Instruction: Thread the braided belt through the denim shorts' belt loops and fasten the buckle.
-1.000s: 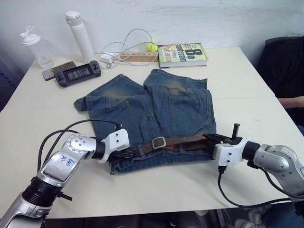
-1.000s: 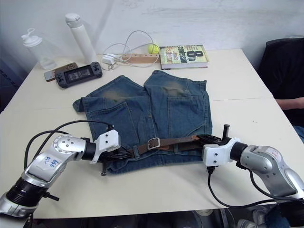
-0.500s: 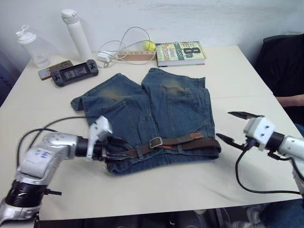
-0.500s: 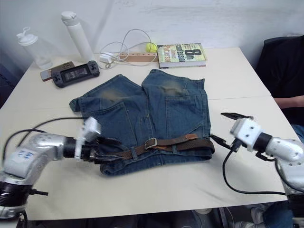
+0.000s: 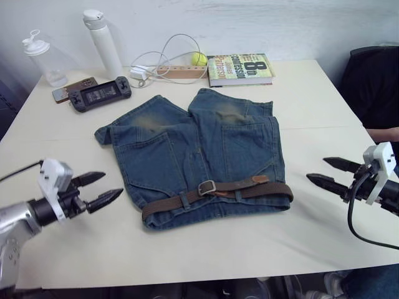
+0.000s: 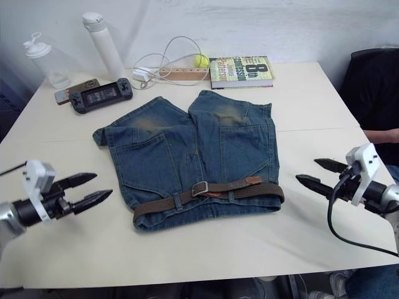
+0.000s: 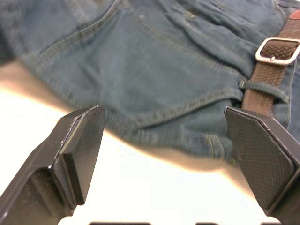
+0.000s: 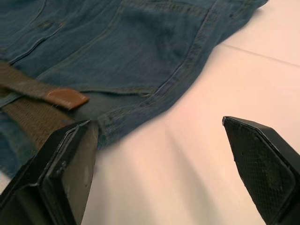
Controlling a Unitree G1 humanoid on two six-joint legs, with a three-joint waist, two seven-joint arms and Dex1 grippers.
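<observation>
The denim shorts (image 5: 199, 143) lie flat mid-table, waistband toward me. The braided belt (image 5: 249, 190) runs along the waistband under the belt loops (image 7: 264, 88), its tan tip (image 8: 65, 98) lying past the silver buckle (image 5: 207, 187), which looks fastened. My left gripper (image 5: 112, 184) hovers open over bare table, left of the shorts and apart from them. My right gripper (image 5: 316, 169) is open too, off the shorts' right edge, holding nothing. In the left wrist view the buckle (image 7: 276, 49) sits beyond the black fingers (image 7: 77, 154).
At the far edge of the table (image 5: 312, 112) are a book (image 5: 240, 68), a yellow ball (image 5: 198, 59), a power strip with a white cable (image 5: 163, 59), two bottles (image 5: 103, 43), a game console (image 5: 100, 94) and a phone. A person's arm (image 5: 386, 132) is at the right edge.
Both grippers were shut at the belt's ends on the waistband; they have opened and drawn outward, left to the left, right to the right. The belt stays on the shorts.
</observation>
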